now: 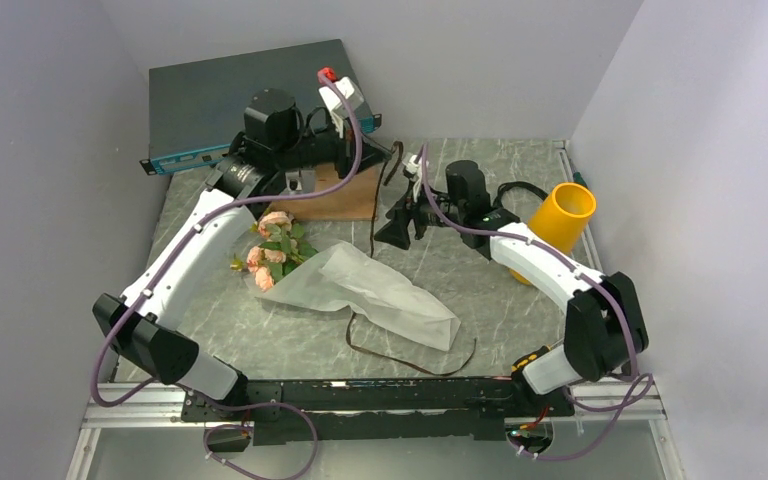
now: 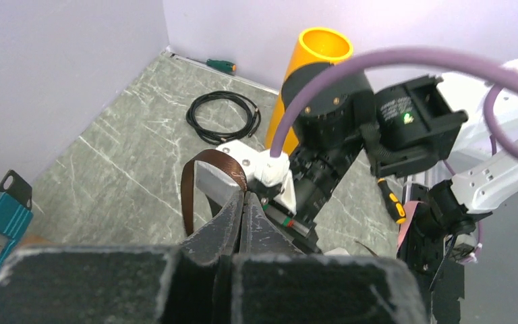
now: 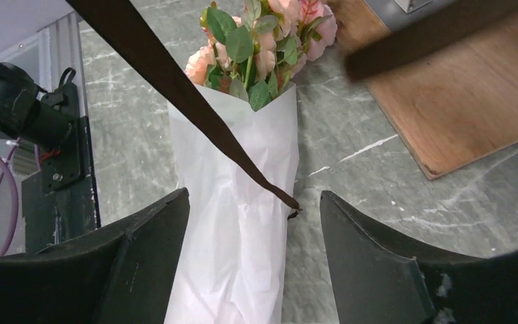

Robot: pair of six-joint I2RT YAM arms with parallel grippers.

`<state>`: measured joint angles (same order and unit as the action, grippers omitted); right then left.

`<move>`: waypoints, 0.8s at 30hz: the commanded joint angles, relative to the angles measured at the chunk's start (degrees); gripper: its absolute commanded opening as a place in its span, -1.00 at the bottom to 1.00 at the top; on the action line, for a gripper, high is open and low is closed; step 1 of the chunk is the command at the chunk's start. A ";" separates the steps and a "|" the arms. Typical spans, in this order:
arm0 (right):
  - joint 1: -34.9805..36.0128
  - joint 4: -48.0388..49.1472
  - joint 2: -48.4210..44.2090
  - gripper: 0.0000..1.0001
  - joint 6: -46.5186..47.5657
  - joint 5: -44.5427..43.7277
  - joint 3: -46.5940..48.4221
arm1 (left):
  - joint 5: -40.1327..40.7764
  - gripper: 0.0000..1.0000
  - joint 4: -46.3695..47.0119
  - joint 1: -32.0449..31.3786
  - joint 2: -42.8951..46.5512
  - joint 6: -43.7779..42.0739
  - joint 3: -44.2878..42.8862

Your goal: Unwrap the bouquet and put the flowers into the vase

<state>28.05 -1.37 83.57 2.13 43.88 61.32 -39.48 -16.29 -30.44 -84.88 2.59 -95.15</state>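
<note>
The bouquet lies on its side mid-table, its pink and peach flowers (image 1: 273, 250) (image 3: 263, 37) pointing left out of the white paper (image 1: 385, 290) (image 3: 233, 223). A thin brown ribbon (image 1: 371, 215) (image 3: 168, 81) hangs loose from my left gripper (image 1: 393, 158) (image 2: 243, 196), which is raised at the back and shut on the ribbon's upper part (image 2: 189, 192). The ribbon trails down under the paper and along the table toward the front. My right gripper (image 1: 393, 232) (image 3: 253, 206) hovers open above the paper, with the hanging ribbon between its fingers. The yellow-orange vase (image 1: 563, 215) (image 2: 310, 74) stands at the back right.
A wooden board (image 1: 345, 195) (image 3: 458, 101) lies behind the bouquet, under the left arm. A dark grey box (image 1: 225, 95) sits at the back left. A coiled black cable (image 2: 224, 115), a green screwdriver (image 2: 220, 65) and a yellow-black screwdriver (image 2: 391, 202) lie near the vase.
</note>
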 commanded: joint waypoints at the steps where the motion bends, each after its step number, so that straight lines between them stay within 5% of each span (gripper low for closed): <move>1: 1.22 11.47 2.16 0.40 -2.04 -0.56 -0.75 | -3.34 -1.00 3.75 2.00 -0.94 5.97 -3.75; 11: 1.55 17.88 9.79 -0.04 -4.75 -1.42 1.00 | -4.88 -1.00 4.35 4.54 -3.54 9.20 -7.12; 17: 0.94 17.67 10.03 -1.00 -4.50 -0.71 2.29 | -3.74 -1.00 2.79 5.28 -3.86 8.87 -7.17; 24: -2.33 15.27 5.84 -1.00 -12.74 -1.83 6.70 | -4.14 -1.00 0.03 6.44 1.14 1.50 1.85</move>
<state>27.97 12.10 93.91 -5.61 42.44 62.24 -42.70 -14.59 -24.49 -88.27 9.23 -98.78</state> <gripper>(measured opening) 0.007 0.008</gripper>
